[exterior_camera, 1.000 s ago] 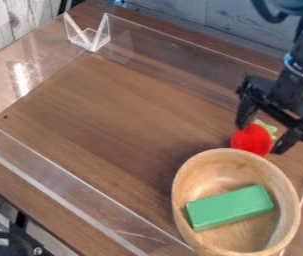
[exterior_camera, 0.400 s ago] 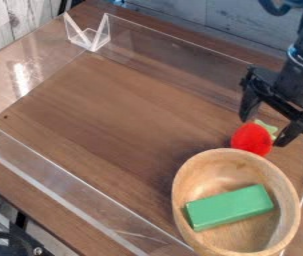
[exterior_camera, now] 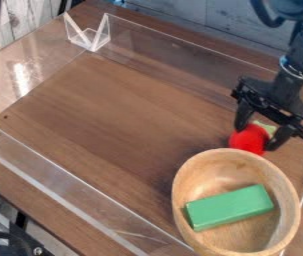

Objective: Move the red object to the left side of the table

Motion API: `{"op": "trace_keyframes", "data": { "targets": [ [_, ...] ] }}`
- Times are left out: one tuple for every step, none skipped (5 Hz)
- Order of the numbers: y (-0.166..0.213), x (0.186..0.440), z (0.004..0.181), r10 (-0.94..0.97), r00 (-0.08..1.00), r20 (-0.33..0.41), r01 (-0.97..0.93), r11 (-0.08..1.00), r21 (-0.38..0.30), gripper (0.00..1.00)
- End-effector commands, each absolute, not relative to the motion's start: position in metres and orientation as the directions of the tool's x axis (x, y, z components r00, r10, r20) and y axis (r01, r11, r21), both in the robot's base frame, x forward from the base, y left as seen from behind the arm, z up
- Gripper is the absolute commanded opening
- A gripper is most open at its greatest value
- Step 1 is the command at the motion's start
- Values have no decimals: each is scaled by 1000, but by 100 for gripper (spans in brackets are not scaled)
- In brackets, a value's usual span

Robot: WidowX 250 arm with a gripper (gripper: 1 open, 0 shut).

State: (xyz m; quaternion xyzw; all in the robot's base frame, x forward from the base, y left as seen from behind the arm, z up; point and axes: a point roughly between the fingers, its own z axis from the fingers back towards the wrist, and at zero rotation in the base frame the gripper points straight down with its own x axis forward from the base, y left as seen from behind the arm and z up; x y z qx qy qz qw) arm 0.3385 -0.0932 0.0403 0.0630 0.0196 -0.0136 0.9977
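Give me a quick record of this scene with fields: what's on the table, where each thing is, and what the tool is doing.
surface: dark wood table with low clear walls
red object: right side, just beyond the wooden bowl's rim
wooden bowl: front right
green block: lying inside the bowl
tool: pointing down, fingers straddling the red object
grip: cannot tell whether it is closed on the object
task status: red object not yet on the left side

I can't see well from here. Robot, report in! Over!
Claw down around red object, grip not confirmed. Red object on table, right side. Wooden bowl close by; leftward path clear.
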Motion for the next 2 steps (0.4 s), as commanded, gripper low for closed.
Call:
{"op": "trace_keyframes", "data": {
  "targets": [
    [-72, 342, 65, 21, 999, 40, -26, 994, 110, 0],
    [-52, 342, 66, 49, 997, 63, -55, 994, 91, 0]
  ]
}}
